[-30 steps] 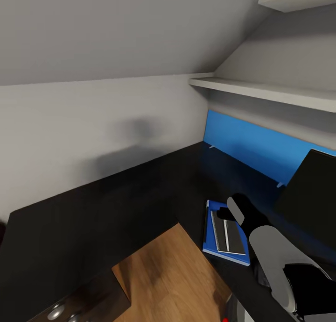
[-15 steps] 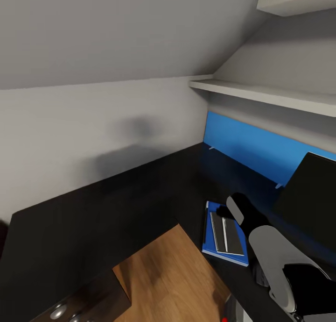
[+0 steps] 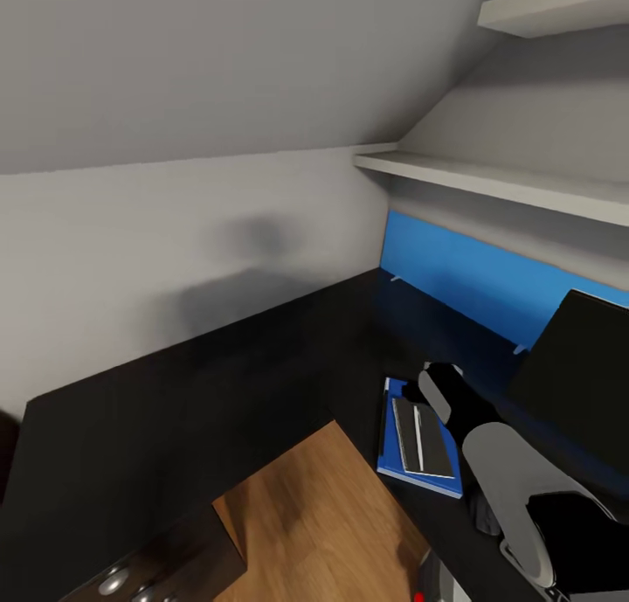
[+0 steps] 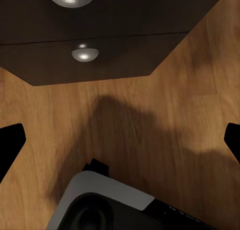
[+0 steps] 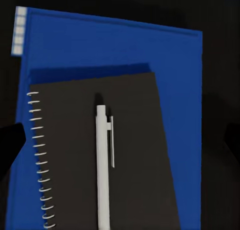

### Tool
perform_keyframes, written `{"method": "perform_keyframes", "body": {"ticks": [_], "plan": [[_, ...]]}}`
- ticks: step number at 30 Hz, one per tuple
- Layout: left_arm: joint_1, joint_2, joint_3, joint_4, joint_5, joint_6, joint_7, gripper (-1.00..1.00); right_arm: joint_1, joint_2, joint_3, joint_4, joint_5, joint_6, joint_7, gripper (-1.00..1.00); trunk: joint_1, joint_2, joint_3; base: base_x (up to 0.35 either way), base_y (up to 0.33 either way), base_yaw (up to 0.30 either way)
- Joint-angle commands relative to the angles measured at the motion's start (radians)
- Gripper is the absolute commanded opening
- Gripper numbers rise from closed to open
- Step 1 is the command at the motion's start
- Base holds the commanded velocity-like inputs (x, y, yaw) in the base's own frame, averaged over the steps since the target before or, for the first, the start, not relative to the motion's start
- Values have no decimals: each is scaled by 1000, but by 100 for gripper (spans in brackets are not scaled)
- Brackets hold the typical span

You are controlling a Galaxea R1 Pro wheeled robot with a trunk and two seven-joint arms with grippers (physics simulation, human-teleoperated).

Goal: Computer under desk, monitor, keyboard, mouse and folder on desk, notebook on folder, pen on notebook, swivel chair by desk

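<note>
On the glossy black desk point(image 3: 218, 384), beside the monitor point(image 3: 581, 370), the blue folder point(image 5: 115, 45) lay flat with the notebook point(image 5: 130, 155) stacked on it and the pen point(image 5: 102, 165) resting along the notebook's cover. The right gripper point(image 5: 120, 140) hung directly above the pen, fingers spread wide and holding nothing. The left gripper point(image 4: 120, 140), equally wide open and empty, pointed at the wooden floor point(image 4: 150, 120) near the silver drawer knobs point(image 4: 85, 53).
</note>
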Motion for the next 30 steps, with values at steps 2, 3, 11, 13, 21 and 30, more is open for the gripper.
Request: {"method": "perform_keyframes", "body": {"ticks": [2, 3, 11, 13, 21, 30], "plan": [[-1, 0, 3, 1, 10, -1, -10, 100, -1, 0, 12, 2, -10, -4, -8, 100, -8, 13, 5, 0, 0, 0], [-1, 0, 3, 1, 10, -1, -10, 100, -1, 0, 13, 3, -10, -6, -8, 100, -11, 20, 8, 0, 0, 0], [-1, 1, 3, 1, 10, -1, -10, 100, -1, 1, 15, 2, -15, -15, -8, 100, -11, 20, 8, 0, 0, 0], [-1, 0, 2, 1, 10, -1, -10, 100, -1, 10, 16, 2, -14, -27, -8, 100, -11, 20, 8, 0, 0, -6], [-1, 1, 2, 1, 10, -1, -10, 100, -1, 22, 17, 2, -12, -47, -9, 100, -11, 20, 6, 0, 0, -25], [-1, 1, 2, 4, 10, -1, -10, 100, -1, 49, 17, 2, -2, -176, -20, 100, -11, 20, 6, 0, 0, 173]]}}
